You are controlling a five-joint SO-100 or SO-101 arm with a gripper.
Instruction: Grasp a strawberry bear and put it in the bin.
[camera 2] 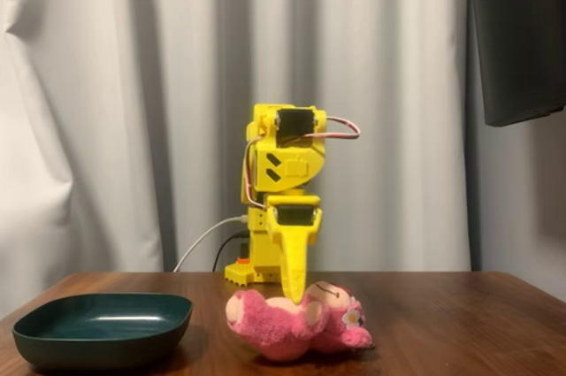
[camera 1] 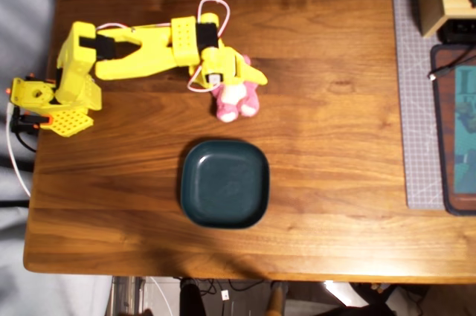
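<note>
Strawberry bear (camera 2: 296,323) lies on its back on the wooden counter (camera 1: 335,182), well apart from the teal bin (camera 1: 224,184) (empty, nearer the counter's front edge in the overhead view). Directly above the bear's upper body hangs the yellow end effector (camera 2: 294,295), pointing down; whether its fingers are spread or touching the plush cannot be told.
</note>
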